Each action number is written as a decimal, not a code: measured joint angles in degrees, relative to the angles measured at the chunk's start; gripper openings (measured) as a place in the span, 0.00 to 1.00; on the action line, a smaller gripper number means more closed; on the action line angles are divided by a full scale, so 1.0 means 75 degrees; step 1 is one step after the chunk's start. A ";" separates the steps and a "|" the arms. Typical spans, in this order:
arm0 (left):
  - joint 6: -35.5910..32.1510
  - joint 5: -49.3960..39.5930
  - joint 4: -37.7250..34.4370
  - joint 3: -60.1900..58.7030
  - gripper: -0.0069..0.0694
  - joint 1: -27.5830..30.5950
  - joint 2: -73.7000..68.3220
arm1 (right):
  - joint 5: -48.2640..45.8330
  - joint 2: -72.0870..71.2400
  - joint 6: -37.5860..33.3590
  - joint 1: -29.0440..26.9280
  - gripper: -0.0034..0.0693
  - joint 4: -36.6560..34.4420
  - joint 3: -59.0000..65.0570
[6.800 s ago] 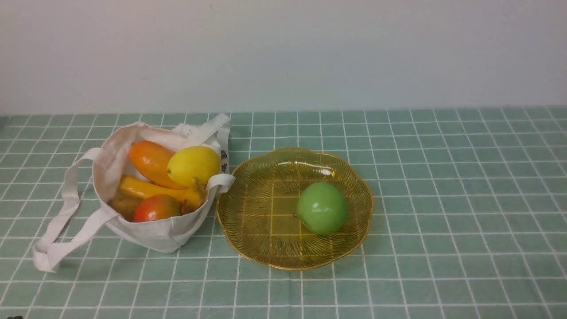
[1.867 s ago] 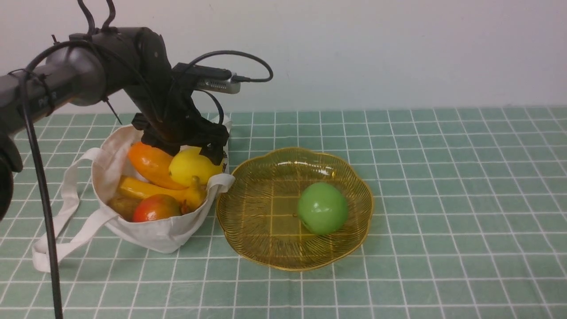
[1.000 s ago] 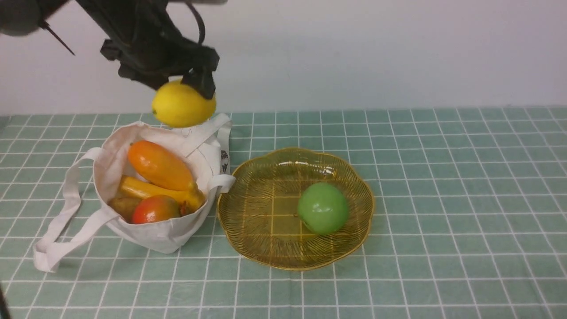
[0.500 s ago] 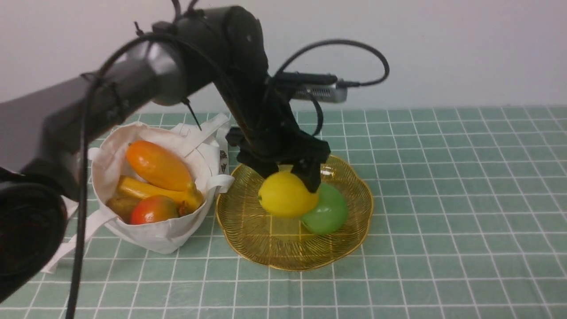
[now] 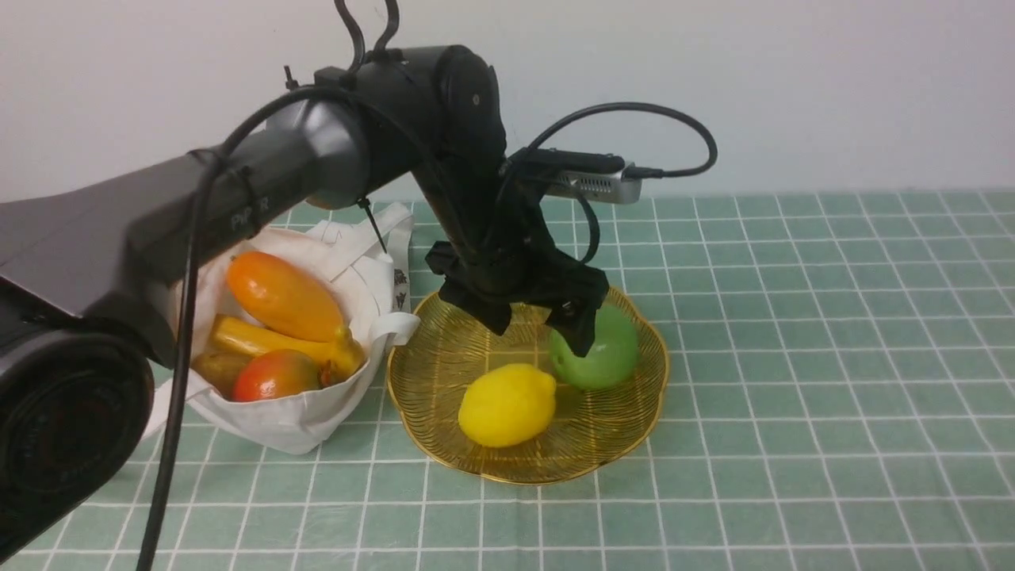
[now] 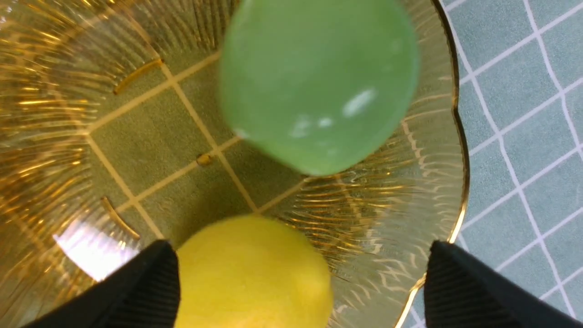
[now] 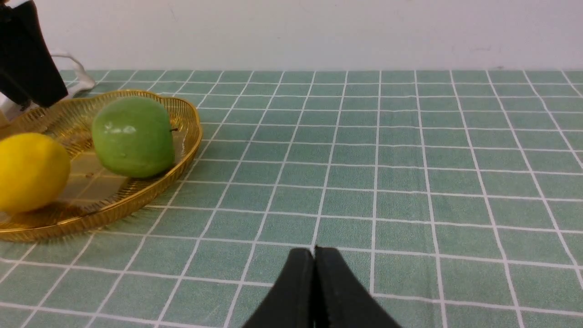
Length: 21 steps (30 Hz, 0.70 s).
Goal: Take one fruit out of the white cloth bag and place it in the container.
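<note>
Lemon (image 5: 507,404) in dish (image 5: 555,478), beneath left tool (image 5: 539,335)

This looks like a robot lab: my table (image 5: 872,317) in green grid cloth (image 5: 753,492), a bare white wall (image 5: 833,87), my cabled left arm (image 5: 238,206).

We find the cloth bag (image 5: 277,412) on the left of the tabletop (image 5: 793,357), several other fruits (image 5: 281,295) inside it, and the dish (image 5: 634,428) just beside it on the right. In the dish the lemon (image 5: 506,404) lies at the near side, the apple (image 5: 607,357) behind it and rightward, slightly apart. Our left gripper (image 5: 539,335) hangs above both.
</note>
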<state>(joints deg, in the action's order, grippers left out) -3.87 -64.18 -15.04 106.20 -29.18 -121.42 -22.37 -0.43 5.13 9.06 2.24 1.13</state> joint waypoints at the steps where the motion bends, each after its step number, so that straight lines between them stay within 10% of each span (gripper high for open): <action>1: 0.0000 0.0000 0.0000 0.0009 0.99 0.0000 0.0000 | 0.0000 0.0000 0.0000 0.0000 0.03 0.0000 0.0000; 7: 0.0045 -0.0408 0.0382 0.0903 0.89 0.0000 0.0070 | 0.0000 0.0000 0.0000 0.0000 0.03 0.0000 0.0000; 15: 0.0228 -0.0876 0.1217 0.2523 0.17 0.0000 0.1143 | 0.0000 0.0000 0.0000 0.0000 0.03 0.0000 0.0000; 21: 0.0228 -0.1032 0.1226 0.2500 0.08 0.0000 0.2255 | 0.0000 0.0000 0.0000 0.0000 0.03 0.0000 0.0000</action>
<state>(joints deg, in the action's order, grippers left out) -2.16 -71.92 -5.85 124.96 -29.18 -104.51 -22.37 -0.43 5.13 9.06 2.24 1.13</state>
